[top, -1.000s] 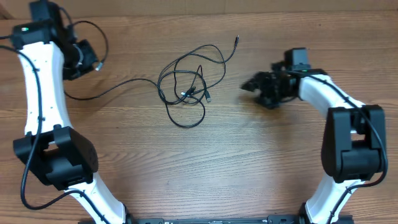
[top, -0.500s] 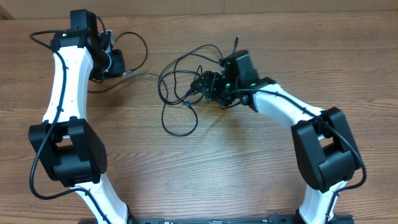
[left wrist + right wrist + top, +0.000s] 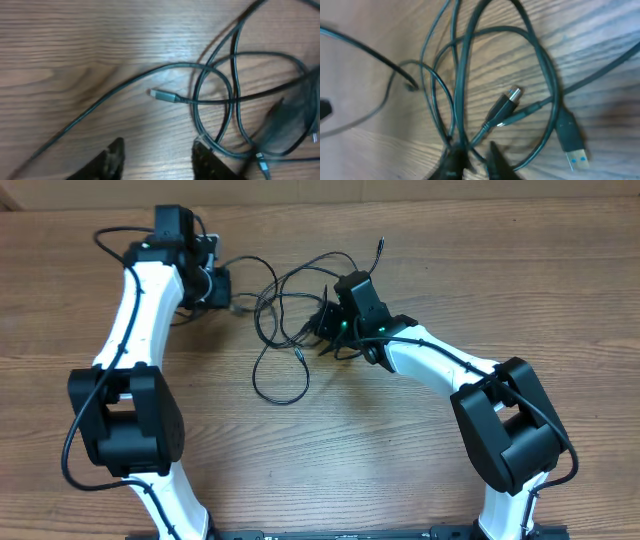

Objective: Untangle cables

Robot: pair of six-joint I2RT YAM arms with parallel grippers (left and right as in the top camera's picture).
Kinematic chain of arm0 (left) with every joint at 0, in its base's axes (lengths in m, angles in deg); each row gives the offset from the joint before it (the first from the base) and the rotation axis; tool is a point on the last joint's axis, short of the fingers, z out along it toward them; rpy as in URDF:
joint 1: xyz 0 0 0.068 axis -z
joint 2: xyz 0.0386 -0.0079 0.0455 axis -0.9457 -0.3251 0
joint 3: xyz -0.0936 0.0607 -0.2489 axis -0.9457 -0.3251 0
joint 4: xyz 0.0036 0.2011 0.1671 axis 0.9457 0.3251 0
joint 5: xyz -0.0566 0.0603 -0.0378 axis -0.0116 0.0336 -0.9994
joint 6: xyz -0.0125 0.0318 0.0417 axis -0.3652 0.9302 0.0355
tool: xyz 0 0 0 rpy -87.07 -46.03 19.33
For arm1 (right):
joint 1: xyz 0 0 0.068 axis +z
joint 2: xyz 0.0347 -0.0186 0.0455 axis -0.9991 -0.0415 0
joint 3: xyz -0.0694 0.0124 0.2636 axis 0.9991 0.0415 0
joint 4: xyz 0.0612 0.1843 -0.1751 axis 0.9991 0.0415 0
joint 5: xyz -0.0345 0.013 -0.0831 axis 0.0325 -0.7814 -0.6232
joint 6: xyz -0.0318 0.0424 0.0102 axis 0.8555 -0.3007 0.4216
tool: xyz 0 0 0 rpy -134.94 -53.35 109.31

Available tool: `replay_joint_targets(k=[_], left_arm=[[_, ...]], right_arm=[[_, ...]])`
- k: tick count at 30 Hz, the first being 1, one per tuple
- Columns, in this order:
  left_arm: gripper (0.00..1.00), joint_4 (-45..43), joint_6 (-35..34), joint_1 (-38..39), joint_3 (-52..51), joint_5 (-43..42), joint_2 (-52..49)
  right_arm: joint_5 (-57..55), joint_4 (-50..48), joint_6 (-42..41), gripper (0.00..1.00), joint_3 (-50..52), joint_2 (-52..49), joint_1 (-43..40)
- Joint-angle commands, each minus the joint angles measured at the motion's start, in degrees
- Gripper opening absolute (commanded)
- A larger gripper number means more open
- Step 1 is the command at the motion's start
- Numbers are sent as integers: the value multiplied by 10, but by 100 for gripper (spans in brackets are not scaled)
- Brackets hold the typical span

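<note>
The cables are thin black cords lying in tangled loops at the table's middle back, with one plug end stretched up and to the right. My right gripper sits on the right side of the tangle. In the right wrist view that gripper is shut on a few crossing strands, beside a blue-tipped USB plug. My left gripper hovers at the tangle's left edge. It is open over bare wood, with a small silver plug just ahead of it.
The wooden table runs under everything. Both white arms reach in from the front edge, their black bases standing left and right. The left arm's own thicker cable loops near the back edge.
My left arm swung right to the tangle and its jaws opened. My right arm slid left onto the tangle and shut on strands. The lower loop shifted left.
</note>
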Motion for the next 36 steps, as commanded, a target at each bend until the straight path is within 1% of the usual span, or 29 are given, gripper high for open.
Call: replay_joint_targets(k=[1,3,5,9,13,15,17,19,24,28,32,33,34,36], left_arm=[[54,-36,4,10,-35,-6,12],[63,-75,-3,12,-55,-7,12],[68,-119,-7,12,-77,-10,12],[68,-194,-6,12,-122,-6,10],[66,-252,6,11,-161,-4,6],[71,-287,6,11,-179,-4,2],[79,-321,6,11,-193,-4,-4],[80,-347,6,11,-200,-4,-16],[77,-374,20,11,-201,-2,-48],[77,-369,88,11,-201,16,-63],[80,-366,134,10,-201,29,-63],[80,-365,148,10,-201,29,-63],[77,-364,160,10,-201,28,-63],[61,-362,186,10,-201,23,-63]], right_arm=[[-21,2,-1,4,1,-9,-1],[-21,6,-1,4,1,-9,-1],[-26,13,-1,4,1,-9,-1],[-39,23,1,4,1,-9,-1],[-39,32,1,4,1,-9,-1],[-44,40,1,4,1,-9,-1],[-52,47,1,4,1,-9,-1],[-54,50,1,4,1,-9,-1],[-54,51,1,4,1,-9,-1],[-54,53,1,5,1,-9,-1],[-54,53,1,5,1,-9,-1],[-54,53,1,5,1,-9,-1],[-54,53,1,5,1,-9,-1],[-54,52,1,5,1,-9,-1]])
